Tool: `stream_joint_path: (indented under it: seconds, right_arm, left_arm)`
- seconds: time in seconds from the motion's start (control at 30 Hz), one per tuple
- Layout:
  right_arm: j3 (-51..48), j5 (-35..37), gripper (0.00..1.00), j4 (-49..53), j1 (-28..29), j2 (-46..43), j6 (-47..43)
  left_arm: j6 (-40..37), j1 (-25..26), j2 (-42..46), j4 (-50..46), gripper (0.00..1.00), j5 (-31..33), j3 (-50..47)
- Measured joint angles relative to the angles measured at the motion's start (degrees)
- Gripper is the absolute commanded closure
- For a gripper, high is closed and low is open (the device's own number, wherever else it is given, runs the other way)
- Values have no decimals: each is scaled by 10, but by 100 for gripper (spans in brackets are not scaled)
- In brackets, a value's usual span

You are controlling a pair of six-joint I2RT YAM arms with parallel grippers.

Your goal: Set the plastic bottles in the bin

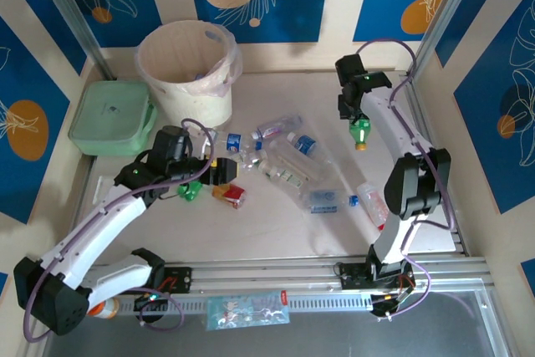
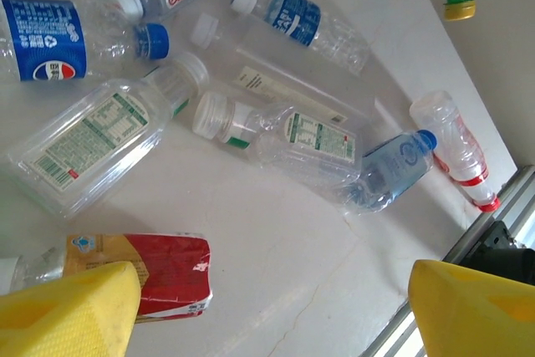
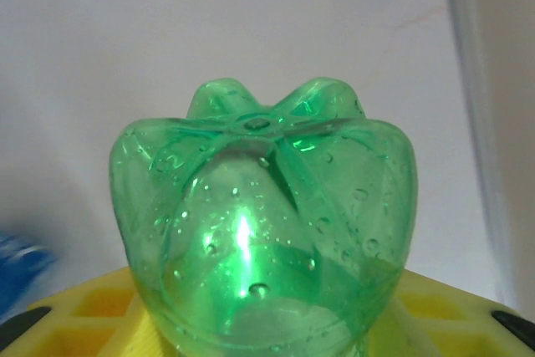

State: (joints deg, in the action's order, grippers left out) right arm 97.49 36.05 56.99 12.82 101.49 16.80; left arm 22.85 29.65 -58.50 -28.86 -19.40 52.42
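Right jaws clamp green bottle [image 1: 360,132], cap down; bin [image 1: 177,99] well apart.

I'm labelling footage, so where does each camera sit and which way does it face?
Top external: above and behind, looking down on the table; left arm and right arm show.
Left wrist: on the left arm, looking down at clear plastic bottles; open left gripper at bottom.
Right wrist: on the right arm, facing the green plastic bottle base-on in the right gripper.
Shared: all three show that green bottle.
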Motion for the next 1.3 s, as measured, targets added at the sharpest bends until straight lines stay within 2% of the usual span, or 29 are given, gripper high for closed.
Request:
stream_joint_path:
  seconds: [0.1, 0.23, 0.47, 0.67, 0.93, 1.1, 1.2, 1.3]
  right_arm:
    - [-21, -63, 53, -12, 19, -54, 25]
    - [-71, -177, 53, -44, 36, -143, 68]
    - [-155, -381, 52, -133, 58, -249, 149]
    - [-220, -523, 52, -232, 89, -286, 236]
    - [-233, -620, 51, -331, 132, -286, 315]
    - [-239, -652, 51, -390, 143, -288, 348]
    - [-263, -664, 51, -424, 146, -297, 365]
    - [-291, -676, 51, -472, 146, -313, 385]
  left_arm:
    - [6, 10, 6, 8, 7, 0, 9]
    - [15, 11, 3, 38, 7, -7, 22]
    - [56, 17, -57, 118, 5, -91, 46]
    - [87, 29, -108, 172, 5, -171, 94]
    - [126, 38, -135, 238, 6, -262, 104]
    - [173, 40, -148, 297, 9, -301, 103]
    - [217, 41, -151, 363, 14, -323, 99]
    - [265, 41, -162, 428, 24, -338, 84]
